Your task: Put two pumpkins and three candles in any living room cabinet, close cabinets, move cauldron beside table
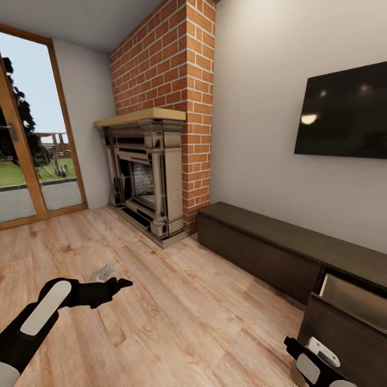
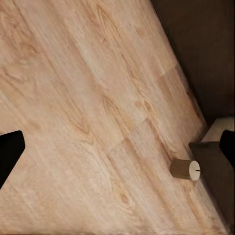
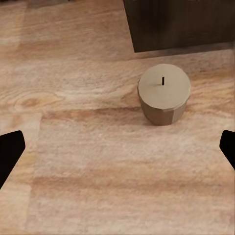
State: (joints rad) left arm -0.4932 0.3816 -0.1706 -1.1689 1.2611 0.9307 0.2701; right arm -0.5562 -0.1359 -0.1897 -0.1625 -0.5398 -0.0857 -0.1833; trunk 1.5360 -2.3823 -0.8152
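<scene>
One candle (image 3: 164, 94), a stubby beige cylinder with a dark wick, stands upright on the wooden floor just in front of the pulled-out drawer front (image 3: 181, 24) of the cabinet (image 1: 258, 247). My right gripper (image 3: 117, 149) hovers above the floor near it, open, with nothing between its fingers; it sits low at the head view's edge (image 1: 301, 352). The same candle (image 2: 185, 169) appears from the side in the left wrist view, beside the dark drawer corner. My left gripper (image 2: 117, 149) is open and empty over bare floor, also seen at lower left (image 1: 115, 285). Pumpkins, cauldron and table are out of view.
The long dark unit runs along the right wall with one drawer (image 1: 349, 306) pulled out, its pale interior showing. A brick fireplace (image 1: 145, 172) stands ahead, a wall TV (image 1: 344, 113) on the right, a glass door (image 1: 32, 150) on the left. Wooden floor (image 1: 177, 301) lies between.
</scene>
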